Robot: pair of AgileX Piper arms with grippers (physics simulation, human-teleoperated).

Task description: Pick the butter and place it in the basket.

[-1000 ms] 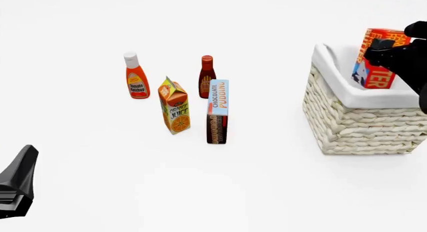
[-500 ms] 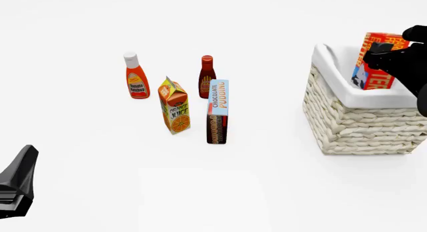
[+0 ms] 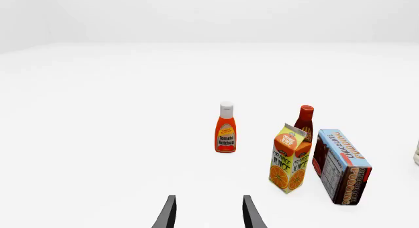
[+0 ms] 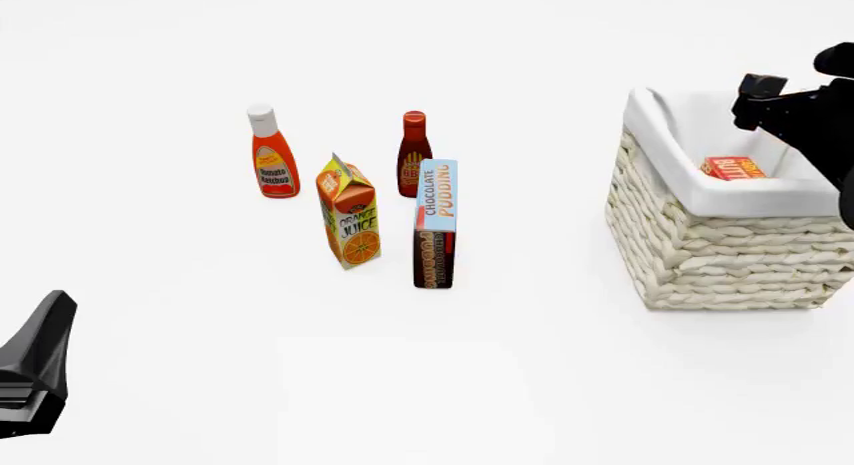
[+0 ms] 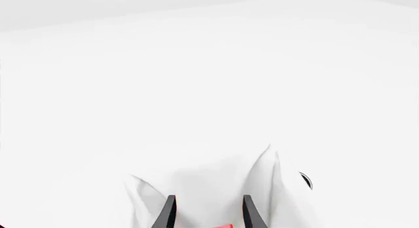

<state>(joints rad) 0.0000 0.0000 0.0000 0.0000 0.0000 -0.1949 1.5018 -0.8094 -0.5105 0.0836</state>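
Fingers of our right gripper (image 5: pixel 208 215) are standing spread and empty above the basket (image 4: pixel 707 250) at far right, where the butter (image 4: pixel 734 168) is lying inside. We are judging placement done; only withdrawing remains. Our left gripper (image 3: pixel 208 215) is idling, spread.

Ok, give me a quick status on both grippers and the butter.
Right gripper open above the basket. Butter lies inside the basket, only its top showing. Left gripper open, idle. Nothing in the way.

L gripper (image 3: pixel 208 215) fingers apart, nothing btwn. Ahead on table (image 3: pixel 105 139): ketchup (image 3: pixel 226 127), juice (image 3: pixel 289 158) w/ dark bottle (image 3: pixel 304 121) behind, pudding (image 3: pixel 341 165) just beside juice. All upright.
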